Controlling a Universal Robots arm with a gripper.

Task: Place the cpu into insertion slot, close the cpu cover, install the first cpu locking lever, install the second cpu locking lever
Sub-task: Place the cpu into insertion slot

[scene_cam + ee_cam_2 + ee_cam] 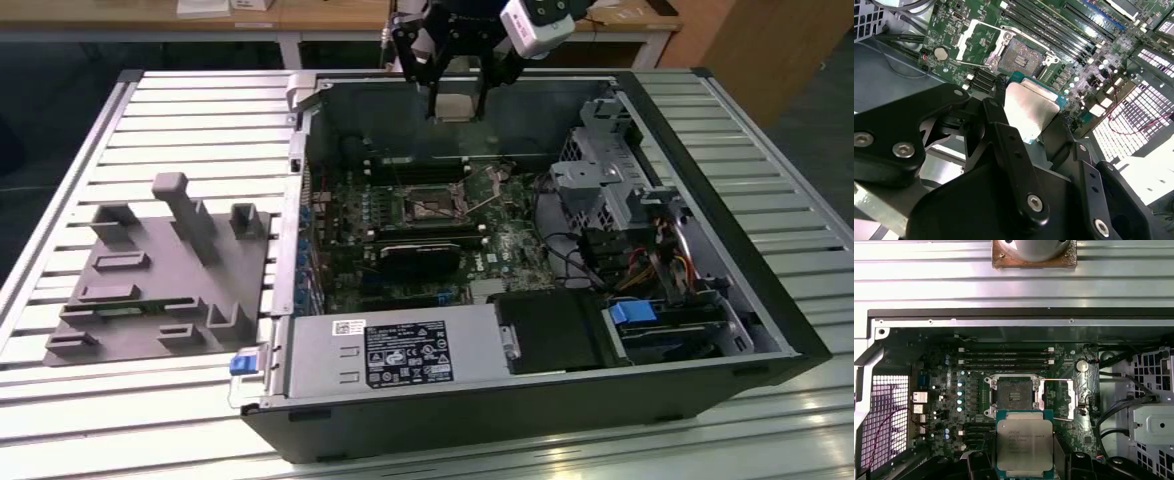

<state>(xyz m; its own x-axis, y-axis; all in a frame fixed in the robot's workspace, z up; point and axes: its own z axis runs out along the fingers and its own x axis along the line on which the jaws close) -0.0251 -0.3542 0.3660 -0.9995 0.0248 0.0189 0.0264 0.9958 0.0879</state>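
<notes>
Pincer (457, 98) clamping cpu (1024, 442) edges, insertion slot (1014, 395) uncovered

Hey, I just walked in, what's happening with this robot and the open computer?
The arm's gripper is holding the cpu, silver top showing, in the air over the open computer case. Beneath it, the insertion slot on the green board sits bare, with the cpu cover swung open beside it. The chip is not yet seated, and the cover has not been closed.

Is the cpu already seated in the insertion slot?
No, the gripper holds the cpu clear of the insertion slot, whose dark centre lies bare in the first wrist view.
</notes>
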